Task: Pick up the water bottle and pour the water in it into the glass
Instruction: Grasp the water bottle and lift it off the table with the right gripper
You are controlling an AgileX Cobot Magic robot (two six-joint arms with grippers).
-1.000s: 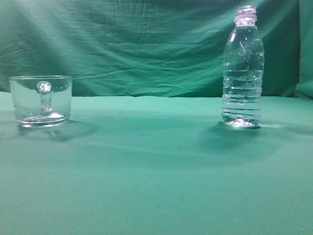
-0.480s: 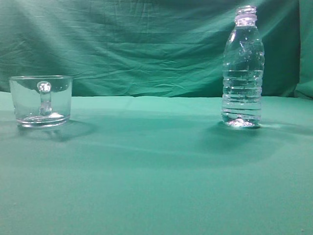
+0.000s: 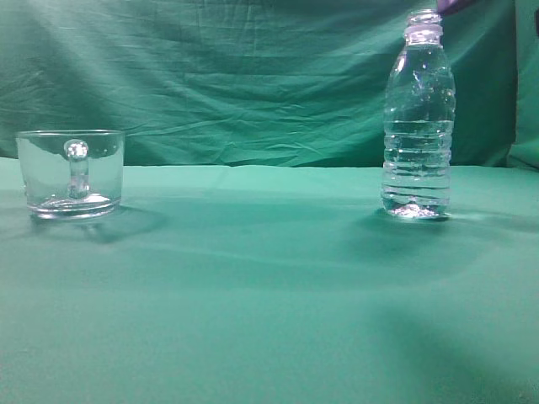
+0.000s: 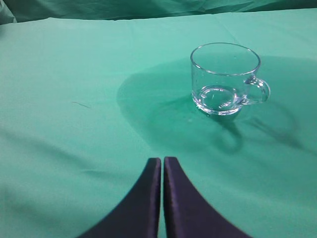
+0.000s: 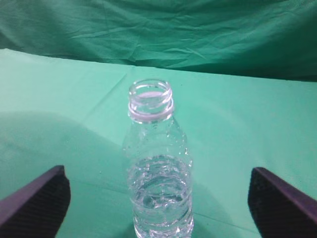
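the bottle [image 3: 418, 118] stands upright and uncapped at the right of the exterior frame, roughly half full of water [image 3: 417, 168]. the glass [image 3: 71, 172] sits empty at far left, well apart from it, both on the green surface [image 3: 269, 303].

in its wrist view the right pincer [image 5: 158, 198] is spread wide, a finger in each lower corner and the bottle centred between them, untouched. the left pincer [image 4: 162, 171] is pressed closed, low centre of its frame, with the glass up and to the right.

the risk: the bottle is tall and light, so an off-centre finger could tip it and spill through the open neck; a hard squeeze could push water out.

against half a second ago, a dark tip [image 3: 455, 5] now shows at the top edge by the neck; bottle and glass are unmoved.
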